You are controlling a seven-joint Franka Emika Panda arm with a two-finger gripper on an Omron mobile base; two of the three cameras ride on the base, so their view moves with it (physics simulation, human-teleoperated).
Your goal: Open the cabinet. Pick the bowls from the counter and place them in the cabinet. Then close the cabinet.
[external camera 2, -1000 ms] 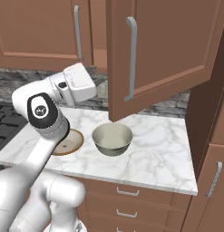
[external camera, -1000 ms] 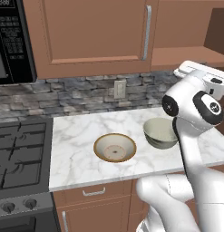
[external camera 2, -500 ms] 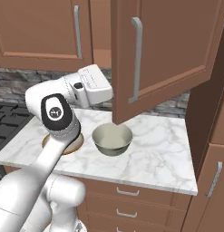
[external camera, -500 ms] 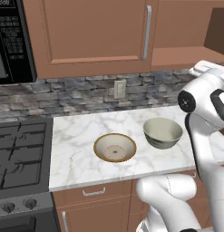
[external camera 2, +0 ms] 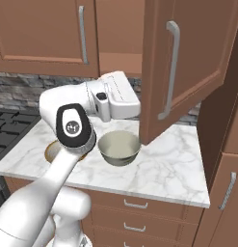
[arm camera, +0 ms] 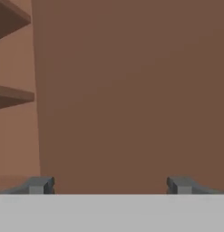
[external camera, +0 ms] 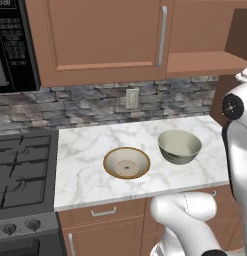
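The cabinet's right door stands swung open, while its left door is shut. A wooden shelf shows inside. On the counter sit two bowls: a shallow cream one and, to its right, a deeper grey-green one. My white hand hovers above the grey-green bowl, pointing at the inner side of the open door. In the hand view my gripper is open with nothing between the fingertips, facing the door's brown inner face; shelf edges lie at the left.
A black microwave hangs at the left above the gas stove. A stone backsplash with a wall socket runs behind the counter. Drawers sit below it, and a tall brown cabinet stands at the right.
The arm has swung right and the hand has moved closer to the open door, uncovering the grey-green bowl in the left base view. The right door has swung further open. Bowls have not moved.
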